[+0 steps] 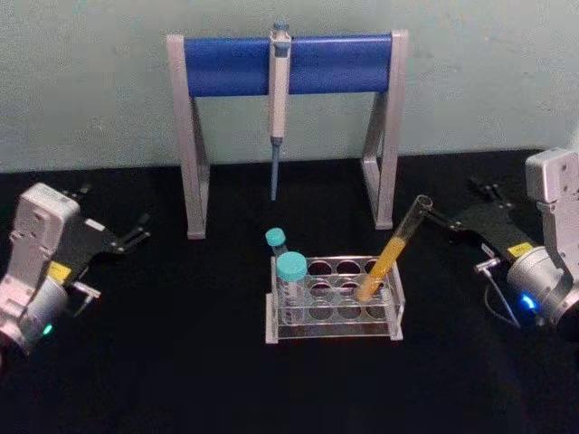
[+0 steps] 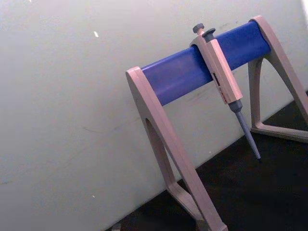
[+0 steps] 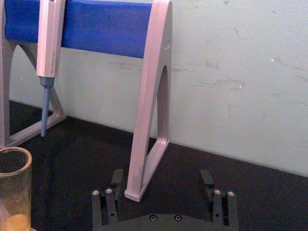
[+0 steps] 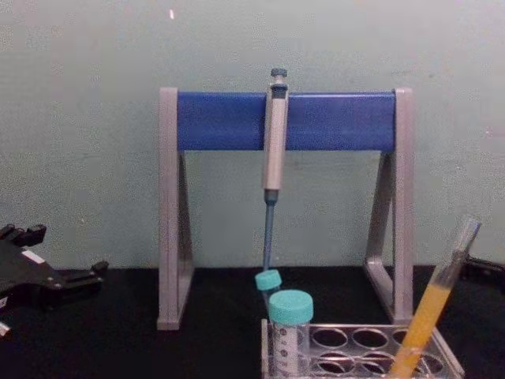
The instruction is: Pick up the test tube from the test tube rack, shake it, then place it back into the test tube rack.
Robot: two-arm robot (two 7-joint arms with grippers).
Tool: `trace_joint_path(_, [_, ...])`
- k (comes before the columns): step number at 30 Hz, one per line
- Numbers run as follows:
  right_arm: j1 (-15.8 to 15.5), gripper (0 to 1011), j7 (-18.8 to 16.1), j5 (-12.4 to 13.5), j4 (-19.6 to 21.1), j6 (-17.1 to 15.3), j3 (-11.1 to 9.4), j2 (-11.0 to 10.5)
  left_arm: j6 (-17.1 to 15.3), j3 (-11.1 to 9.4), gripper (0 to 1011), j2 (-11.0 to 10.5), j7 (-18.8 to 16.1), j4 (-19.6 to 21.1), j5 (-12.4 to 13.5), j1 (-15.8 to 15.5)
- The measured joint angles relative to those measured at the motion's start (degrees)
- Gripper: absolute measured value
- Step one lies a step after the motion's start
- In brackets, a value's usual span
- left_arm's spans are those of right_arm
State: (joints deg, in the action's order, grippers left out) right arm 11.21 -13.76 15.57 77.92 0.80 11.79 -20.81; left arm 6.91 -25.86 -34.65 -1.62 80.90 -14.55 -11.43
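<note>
The test tube (image 1: 394,249) stands in a right-hand hole of the clear test tube rack (image 1: 317,327) at the table's middle. It holds orange-yellow liquid and leans to the right, as the chest view also shows for the test tube (image 4: 436,309) and the rack (image 4: 359,338). My right gripper (image 1: 460,204) is open just right of the tube's rim, and nothing is between its fingers. In the right wrist view the tube's top (image 3: 13,190) lies off to the side of that gripper (image 3: 162,179). My left gripper (image 1: 113,213) rests open at the far left, well away from the rack.
Two shorter tubes with teal caps (image 1: 290,268) stand in the rack's left holes. Behind the rack rises a grey-and-blue pipette stand (image 1: 226,65) with a pipette (image 1: 279,99) hanging from its bar. The table is black and a pale wall is close behind.
</note>
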Motion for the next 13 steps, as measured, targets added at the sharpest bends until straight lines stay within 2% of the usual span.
trace_joint_path(13, [0.0,1000,0.1,0.1,0.1,0.0,0.0,-0.1,0.0,0.0,1001,0.0,0.0,0.0,0.0,0.0])
